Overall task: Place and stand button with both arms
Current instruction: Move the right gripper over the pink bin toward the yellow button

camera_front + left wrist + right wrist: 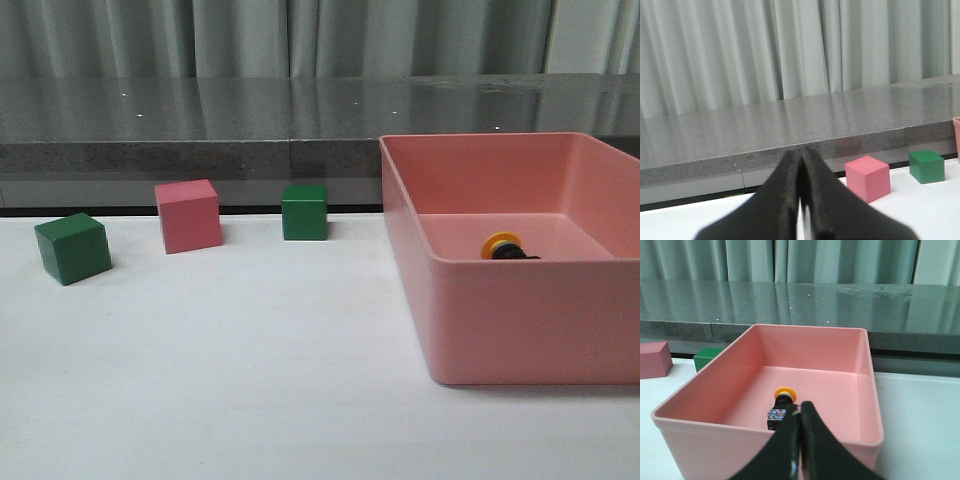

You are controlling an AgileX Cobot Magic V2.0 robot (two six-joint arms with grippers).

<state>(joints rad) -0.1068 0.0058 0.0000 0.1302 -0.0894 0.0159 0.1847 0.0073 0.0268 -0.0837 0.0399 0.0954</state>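
Button (502, 246) in bin (520, 320), two green cubes (73, 247)

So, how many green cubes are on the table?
2. One green cube sits at the far left of the table. The other green cube is between the pink cube and the pink bin. The bin could hide more behind it.

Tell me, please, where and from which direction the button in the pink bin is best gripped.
Probably from above, across the black body between cap and base. The button lies on its side on the floor of the pink bin, whose walls block side approaches. The right hand is shut, so open first.
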